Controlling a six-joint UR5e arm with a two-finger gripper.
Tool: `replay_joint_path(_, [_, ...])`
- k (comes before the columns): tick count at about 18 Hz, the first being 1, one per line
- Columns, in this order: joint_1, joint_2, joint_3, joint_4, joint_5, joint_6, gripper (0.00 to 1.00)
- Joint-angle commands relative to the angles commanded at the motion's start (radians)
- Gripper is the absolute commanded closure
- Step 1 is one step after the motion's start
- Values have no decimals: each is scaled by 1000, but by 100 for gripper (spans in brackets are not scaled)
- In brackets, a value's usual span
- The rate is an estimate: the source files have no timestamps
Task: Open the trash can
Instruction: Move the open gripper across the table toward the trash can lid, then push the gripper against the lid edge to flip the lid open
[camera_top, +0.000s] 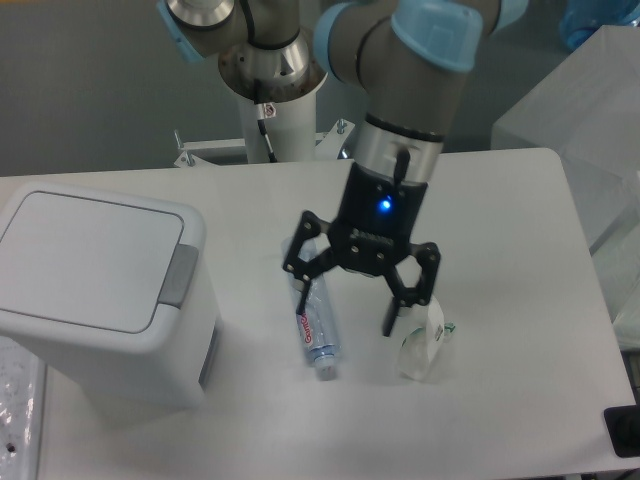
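The trash can (95, 300) is a large boxy white bin at the left of the table. Its flat white lid (85, 258) is down. A grey push-button (180, 275) sits on its right rim. My gripper (348, 318) hangs over the middle of the table, well to the right of the bin and apart from it. Its two black fingers are spread wide and hold nothing.
A clear plastic bottle (316, 325) with a red-lettered label lies on the table under the left finger. A small crumpled clear plastic wrapper lies by the right finger. The arm's white base post (283, 120) stands at the table's back edge.
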Motion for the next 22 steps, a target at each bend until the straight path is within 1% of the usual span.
replay_joint_path(2, [-15, 8, -14, 0, 0, -11, 0])
replay_joint_path(4, [-44, 11, -38, -2, 0, -12, 0])
replay_joint_path(5, [-55, 23, -58, -2, 2, -14, 0])
replay_joint_path(8, [-57, 57, -110, -2, 3, -11, 0])
replay_joint_path(10, [-58, 75, -132, -2, 3, -11, 0])
replay_joint_path(22, [-83, 66, -155, -2, 11, -8, 0])
